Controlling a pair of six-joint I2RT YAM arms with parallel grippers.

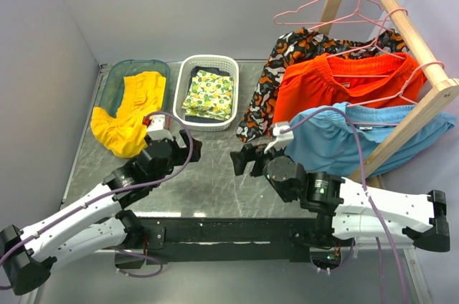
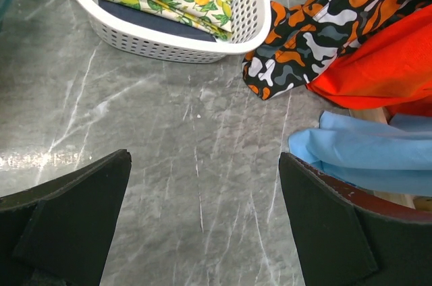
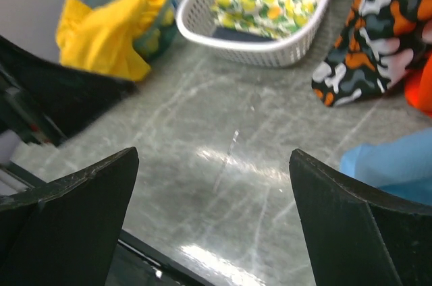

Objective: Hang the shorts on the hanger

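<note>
The camouflage shorts (image 1: 283,67) hang at the back of the wooden rack, draped on a pink wire hanger (image 1: 362,44), with one leg trailing to the table. They also show in the left wrist view (image 2: 324,30) and in the right wrist view (image 3: 378,36). An empty pink hanger (image 1: 315,6) hangs behind them. My left gripper (image 1: 190,148) is open and empty over bare table (image 2: 202,191). My right gripper (image 1: 247,160) is open and empty (image 3: 212,185), just in front of the shorts' lower edge.
Plain orange shorts (image 1: 344,85) and light-blue shorts (image 1: 358,139) hang on the wooden rack (image 1: 427,60) in front of the camouflage pair. A white basket (image 1: 188,74) holds lemon-print cloth. A clear bin (image 1: 115,74) holds yellow cloth (image 1: 133,114).
</note>
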